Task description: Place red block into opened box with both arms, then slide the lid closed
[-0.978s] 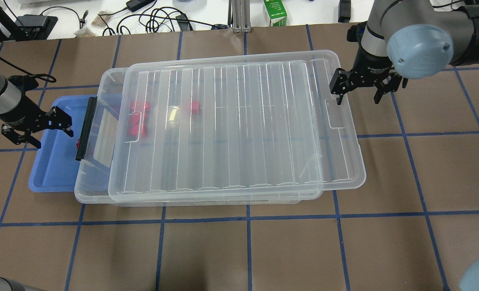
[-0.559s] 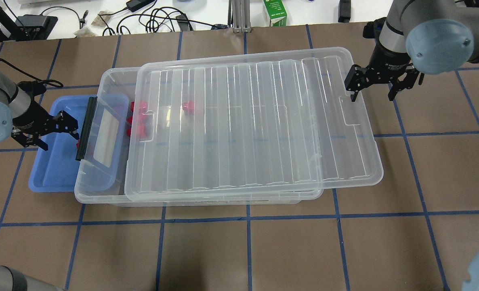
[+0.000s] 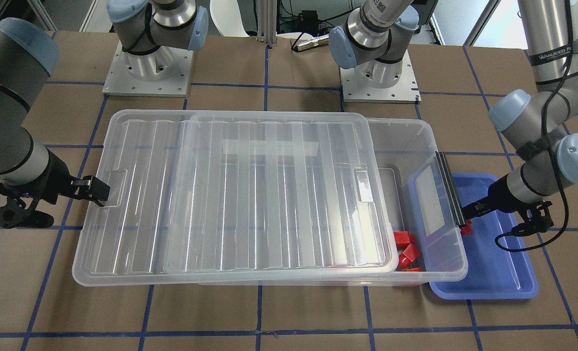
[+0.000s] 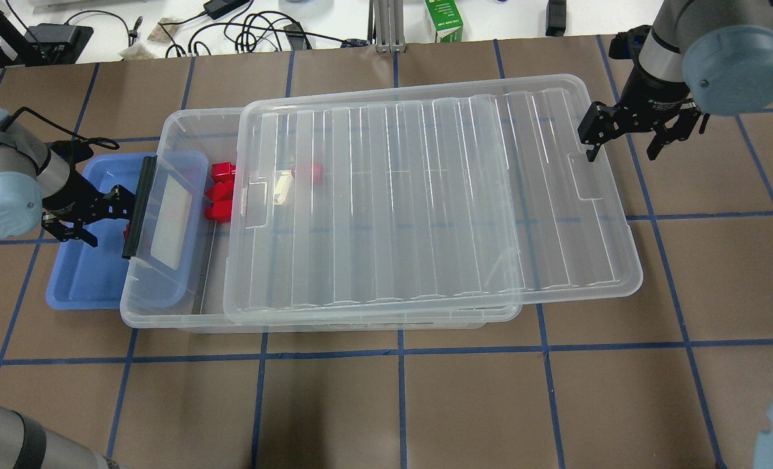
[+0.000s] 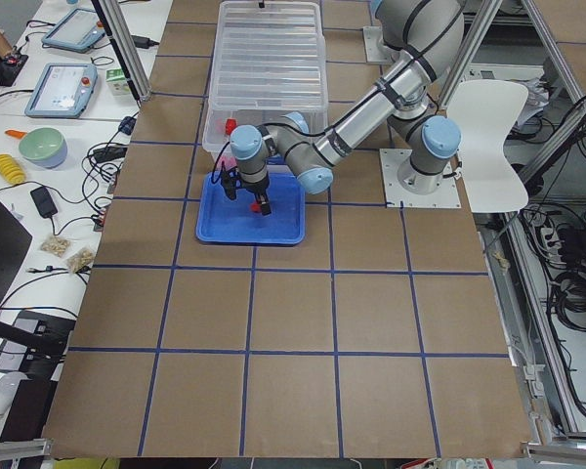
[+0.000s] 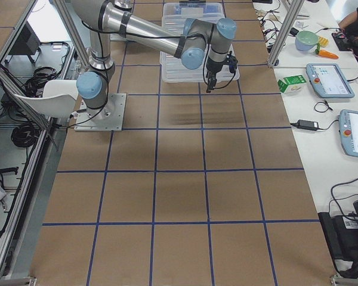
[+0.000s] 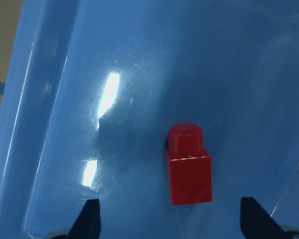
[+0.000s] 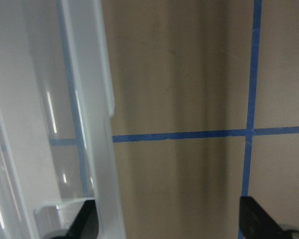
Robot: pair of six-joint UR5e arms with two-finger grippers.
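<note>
A red block (image 7: 189,167) lies on the floor of the blue tray (image 4: 80,280), close to the box's black latch bar (image 4: 137,208). My left gripper (image 4: 90,218) hangs open just over it, a finger on either side and neither touching. The clear box (image 4: 165,318) holds several other red blocks (image 4: 220,192) at its uncovered left end. The ribbed lid (image 4: 425,195) lies askew on the box and overhangs its right end. My right gripper (image 4: 621,140) is open at the lid's far right corner, with one finger (image 4: 592,140) against the rim and the other over the table.
The blue tray (image 3: 493,273) is tucked partly under the box's left end. Cables, a green carton (image 4: 444,23) and small devices lie past the table's far edge. Brown table with blue grid lines stretches in front of the box and to its right.
The lid has slid right with my right gripper, uncovering more of the box's left end. My left gripper has come down over the tray, closer to the red block.
</note>
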